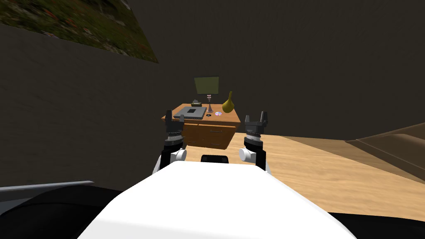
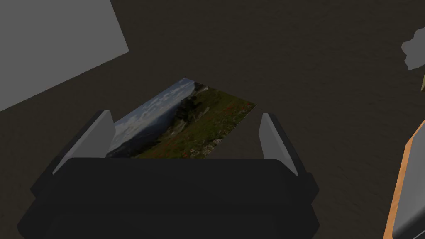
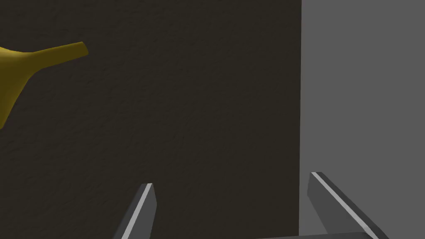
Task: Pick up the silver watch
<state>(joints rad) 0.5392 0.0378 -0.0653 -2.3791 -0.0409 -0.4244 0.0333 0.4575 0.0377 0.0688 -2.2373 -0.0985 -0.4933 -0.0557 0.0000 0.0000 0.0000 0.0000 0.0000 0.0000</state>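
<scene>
Watch (image 1: 208, 115), small speck (indistinct), on dresser (image 1: 228, 118)

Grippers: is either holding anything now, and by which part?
Nothing is held. The left gripper and the right gripper are both open and empty, raised short of the wooden dresser.

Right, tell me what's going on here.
Nothing is held yet. The robot stands back from a low wooden chest of drawers, both arms raised, left hand and right hand open and empty. On its top are a flat grey laptop, a yellow long-necked vase and a small dark ring, probably the watch, seemingly beyond reach.
</scene>
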